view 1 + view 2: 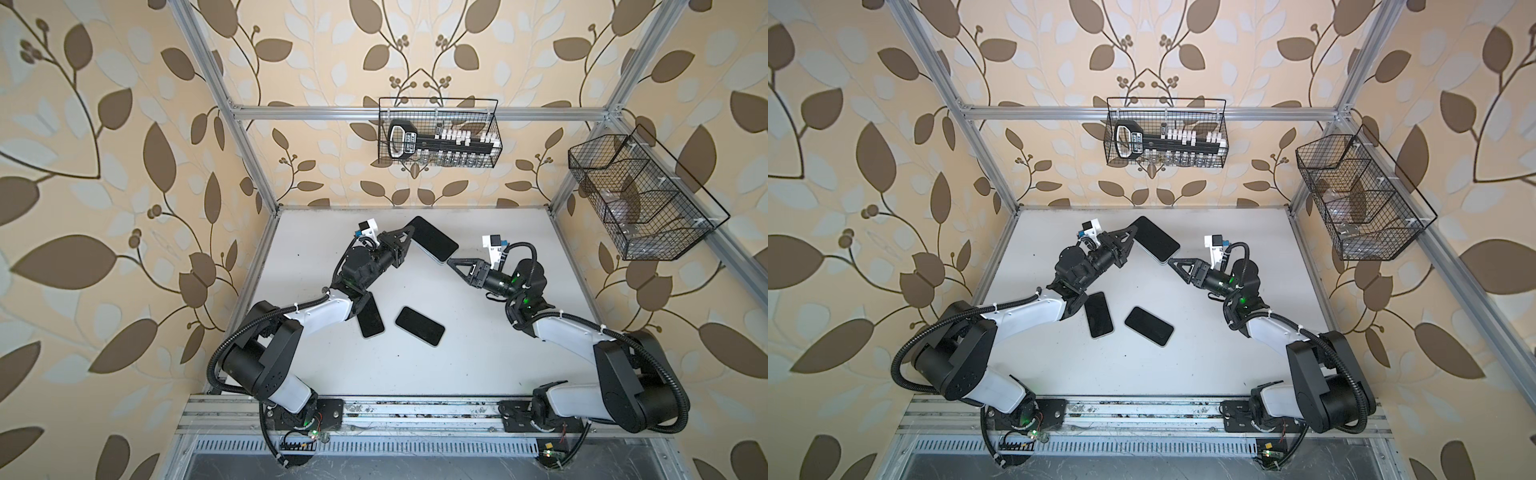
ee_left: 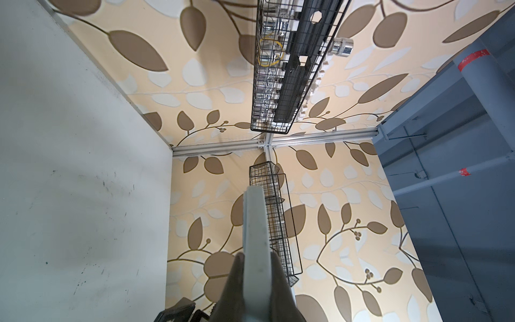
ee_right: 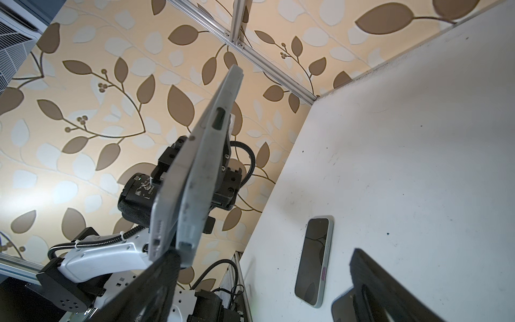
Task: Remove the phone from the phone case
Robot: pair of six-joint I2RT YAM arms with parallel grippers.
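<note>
Left gripper pinches the phone case aloft near the table's 12 o'clock, phone loose at 1 corner beside the spread right gripper; the 12 o'clock wire basket holds a socket rail, its label unreadable.

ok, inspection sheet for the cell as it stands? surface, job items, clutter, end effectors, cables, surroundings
Surface: white table, scuffed, a few dark specks.
Job's things: phone held off the table; grey case gaping away from it at one end.
Clutter: loose phone partly under the left arm; second loose phone beside it, apart.
Grippers: left end effector shut on the cased phone; right end effector open, one finger at the phone-case gap.
Cables: black conduit tied along each arm; no snag seen.
Surroundings: wire basket with socket rail on back wall; divided basket on side wall.
</note>
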